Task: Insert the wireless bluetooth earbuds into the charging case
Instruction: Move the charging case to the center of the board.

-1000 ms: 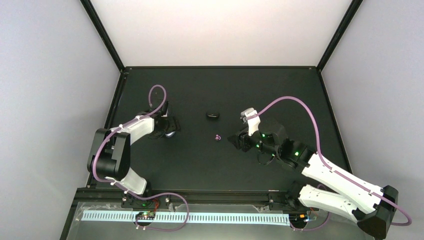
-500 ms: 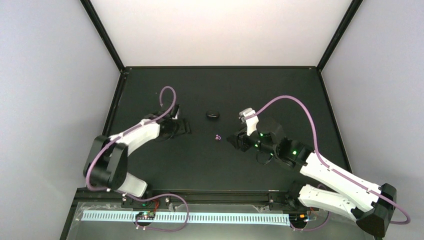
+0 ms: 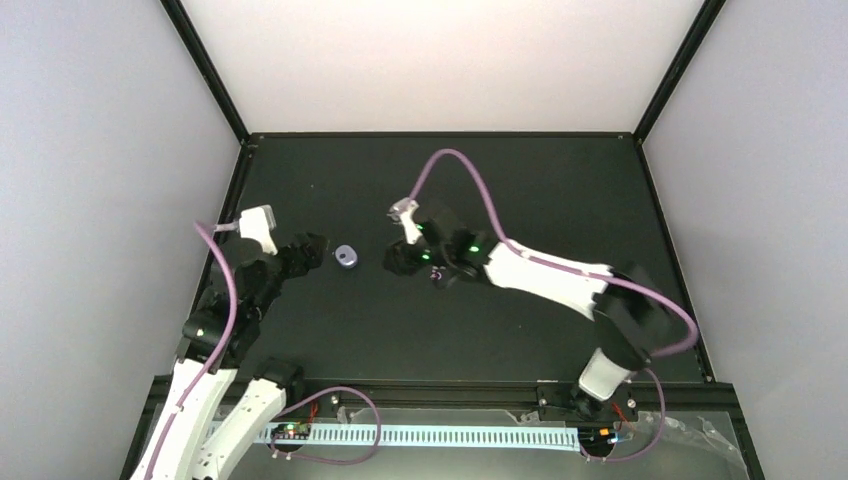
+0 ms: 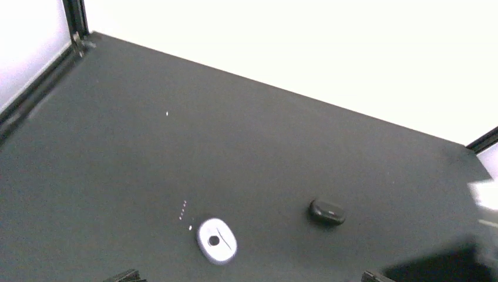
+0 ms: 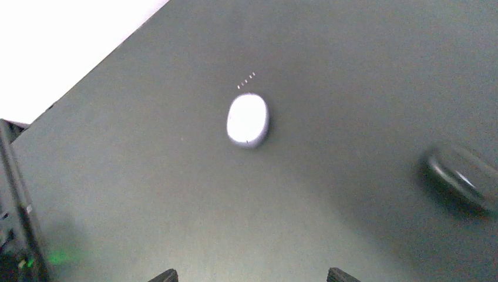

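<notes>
The left gripper (image 3: 310, 249) is spread wide and empty, with the pale case (image 3: 347, 257) just ahead of it. The right gripper (image 3: 393, 262) is also parted and empty, facing that case from the other side. A purple bud (image 3: 436, 272) lies behind its fingers, by the wrist. The black case (image 4: 327, 212) sits further right.

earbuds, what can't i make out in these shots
- Earbuds: top view, just a tiny purple speck by the right arm; number unreadable.
- Black case: top view, hidden under the right arm.
- Dark blob: right wrist view, blurred, unidentifiable.
</notes>
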### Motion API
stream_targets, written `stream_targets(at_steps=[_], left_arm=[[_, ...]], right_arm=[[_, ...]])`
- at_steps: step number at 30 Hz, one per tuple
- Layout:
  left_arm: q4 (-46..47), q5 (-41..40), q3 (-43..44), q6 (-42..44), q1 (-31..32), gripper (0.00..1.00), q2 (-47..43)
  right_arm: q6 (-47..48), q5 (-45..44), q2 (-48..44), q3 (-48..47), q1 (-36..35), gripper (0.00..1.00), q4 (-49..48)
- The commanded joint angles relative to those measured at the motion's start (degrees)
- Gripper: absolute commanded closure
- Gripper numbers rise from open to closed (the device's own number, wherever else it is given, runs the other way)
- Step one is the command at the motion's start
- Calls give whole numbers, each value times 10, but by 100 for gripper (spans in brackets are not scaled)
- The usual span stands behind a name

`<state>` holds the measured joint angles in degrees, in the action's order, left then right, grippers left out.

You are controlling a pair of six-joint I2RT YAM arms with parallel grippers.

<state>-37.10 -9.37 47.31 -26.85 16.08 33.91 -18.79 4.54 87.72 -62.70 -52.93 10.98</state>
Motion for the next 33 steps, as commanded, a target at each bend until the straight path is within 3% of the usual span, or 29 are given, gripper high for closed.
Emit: stream_targets(at_steps=[1,9,14,20,27,33], left_arm=[[-33,-21,21,45,-1,1,-37],[-18,-39,-10,88,5,1,-74],[-9,-42,-26,90,11,1,-88],[1,-52,-43,97,22,1,-98],[13,-52,-69,92,26,1,-105],[15,-54,-78,92,26,1,-113]], right_arm=[[32,28,177,-133,-21,33,-19],[40,-19,397,-389,-46,20,72],[32,-96,465,-464,-56,19,99],[36,-128,533,-540,-56,19,129],[38,-148,602,-652,-56,28,188],[47,-154,602,-645,-56,41,194]])
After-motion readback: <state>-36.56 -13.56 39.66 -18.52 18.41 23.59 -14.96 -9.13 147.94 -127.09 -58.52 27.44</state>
